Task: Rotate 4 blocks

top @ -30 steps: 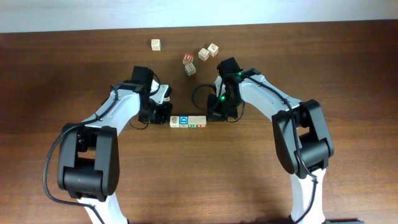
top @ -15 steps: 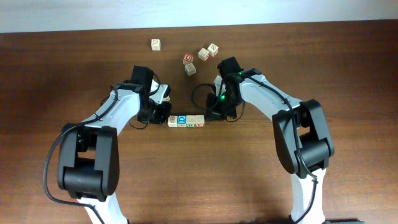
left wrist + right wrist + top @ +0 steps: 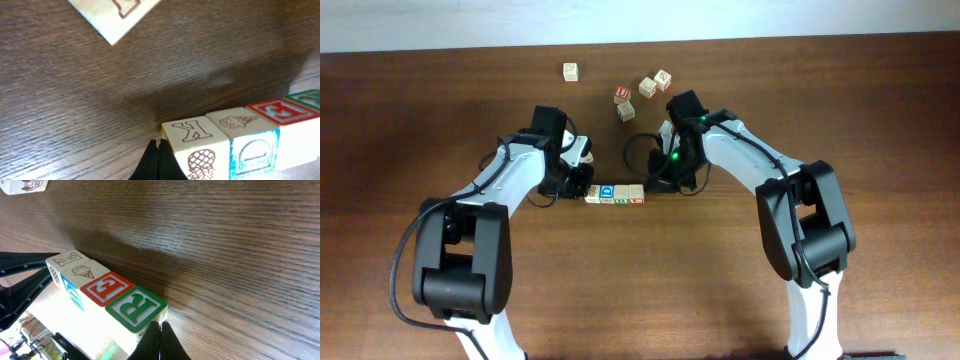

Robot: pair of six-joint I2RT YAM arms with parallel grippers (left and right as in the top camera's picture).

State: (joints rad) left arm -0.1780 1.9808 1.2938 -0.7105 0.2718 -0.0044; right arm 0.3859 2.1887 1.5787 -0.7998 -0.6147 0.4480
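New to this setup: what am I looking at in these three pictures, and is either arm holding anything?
Two robot arms, the left arm and the right arm, stand at a wooden table. One picture looks down from above. The other two come from a camera on each wrist, so the dark tips at their bottom edge are that arm's own gripper. Between the arms lies a row of four alphabet blocks, side by side: a K block, an ice-cream block, a red E block and a green R block. The left gripper is shut at the K end and the right gripper is shut at the R end. Together they hold the row pressed between them. Six loose blocks lie farther back.
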